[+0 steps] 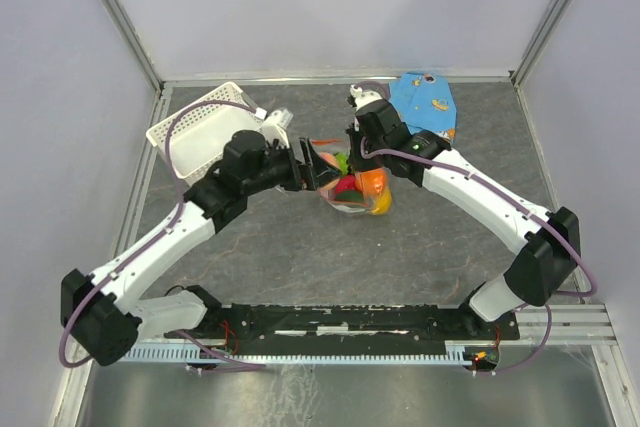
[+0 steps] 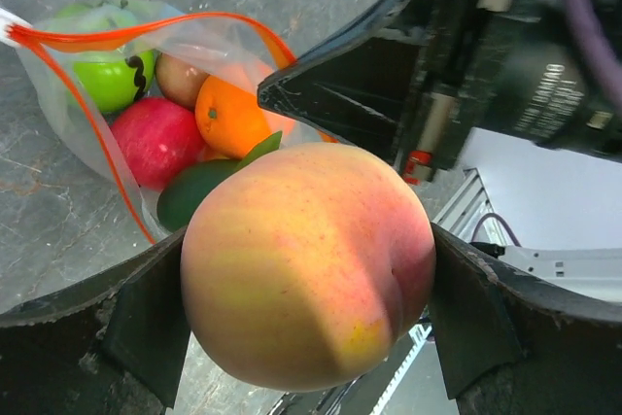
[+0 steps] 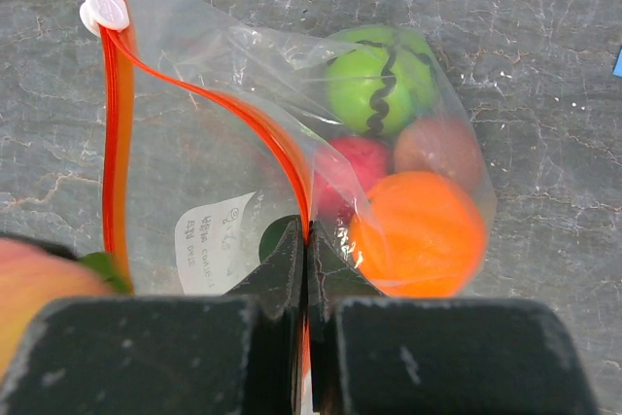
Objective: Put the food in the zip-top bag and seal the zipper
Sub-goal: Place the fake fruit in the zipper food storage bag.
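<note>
Looking down from the top camera, both arms reach to the middle of the table [image 1: 300,277], where the zip-top bag [image 1: 352,197] lies with fruit showing through it. The left gripper [image 1: 318,169] comes at its mouth from the left and the right gripper [image 1: 346,157] from the far side. A white basket [image 1: 205,125] and a blue cloth [image 1: 425,105] sit behind, out of play.

Over to the left wrist: the fingers are clamped either side of a peach [image 2: 306,264], held just outside the bag's mouth. Beyond it the zipper [image 2: 146,31] gapes open. Inside lie a striped green fruit [image 2: 112,75], a red one [image 2: 155,138], an orange [image 2: 228,119] and a dark green one [image 2: 194,191] nearest the opening.

Right wrist now: the jaws are pinched tight on one lip of the zipper, holding it off the other strip. The white slider [image 3: 105,12] is parked at the far end of the track.

So this is loading, and late in it, I'd say, with the bag already crowded and sealing not begun. The next move needs the peach pushed through the gap and past the dark green fruit, and let go only once it is properly inside. The right side should hold that lip up until then, after which the slider has the whole strip to run.
</note>
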Motion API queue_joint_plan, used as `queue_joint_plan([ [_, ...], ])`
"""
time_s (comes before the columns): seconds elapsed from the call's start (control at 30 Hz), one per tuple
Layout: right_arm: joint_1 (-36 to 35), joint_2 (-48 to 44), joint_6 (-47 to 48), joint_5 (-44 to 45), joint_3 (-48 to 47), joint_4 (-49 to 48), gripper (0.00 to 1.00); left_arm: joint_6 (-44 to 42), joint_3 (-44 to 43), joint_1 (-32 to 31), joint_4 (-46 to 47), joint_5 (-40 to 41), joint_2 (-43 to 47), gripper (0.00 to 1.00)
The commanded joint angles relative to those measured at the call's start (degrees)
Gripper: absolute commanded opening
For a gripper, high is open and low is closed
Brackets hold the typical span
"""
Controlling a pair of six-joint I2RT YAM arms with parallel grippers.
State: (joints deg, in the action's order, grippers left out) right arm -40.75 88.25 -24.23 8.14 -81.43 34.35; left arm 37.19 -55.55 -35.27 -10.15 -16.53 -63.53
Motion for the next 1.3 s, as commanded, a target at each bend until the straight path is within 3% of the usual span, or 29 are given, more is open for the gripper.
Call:
queue_joint_plan([
  [0.0,0.19,-1.06,-0.75,-0.93,-3.01,-0.98,0.02,3.46,-2.96,-1.75,5.08,3.44,-5.02,0.56],
  [0.33,0.16,-3.33,-0.82,-0.92,-3.60,-0.71,0.01,5.97,-5.20,-2.83,-0.27,11.75,-11.62,0.59],
  [0.6,0.21,-3.32,-0.62,-2.16,-3.82,-0.60,0.02,7.85,-9.69,-2.87,-4.87,17.04,-15.22,0.75],
  [0.9,0.21,-3.21,-1.01,-2.08,-3.18,-1.26,0.02,6.34,-11.80,-2.85,-6.76,15.08,-14.23,0.96],
  [1.27,0.23,-3.01,-1.02,-2.33,-3.12,-1.36,0.02,5.60,-14.75,-2.79,-12.76,16.63,-12.95,1.00],
])
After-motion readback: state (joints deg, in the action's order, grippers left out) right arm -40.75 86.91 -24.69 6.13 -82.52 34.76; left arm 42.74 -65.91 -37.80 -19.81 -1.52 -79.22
